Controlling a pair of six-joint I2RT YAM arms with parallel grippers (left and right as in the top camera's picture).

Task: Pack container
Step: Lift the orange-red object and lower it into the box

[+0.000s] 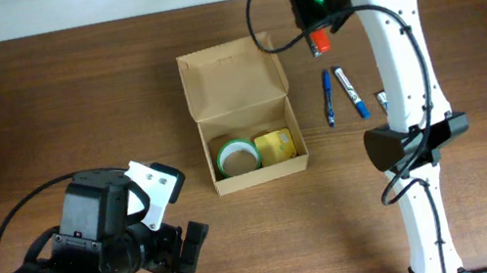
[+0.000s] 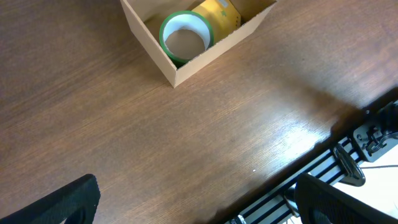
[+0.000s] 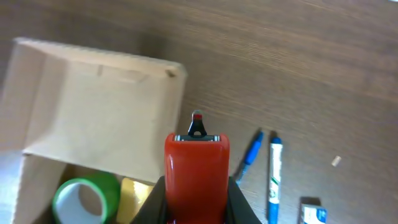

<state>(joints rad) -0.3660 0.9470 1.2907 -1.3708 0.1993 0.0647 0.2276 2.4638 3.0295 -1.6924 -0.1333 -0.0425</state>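
Clamping red item in right gripper; holding left gripper wide apart. Judging container light, flimsy; advising gripping a side wall.

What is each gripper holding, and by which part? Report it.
The right gripper clamps a red object by its near end, the black-tipped end sticking out. The left gripper is open, holding nothing.
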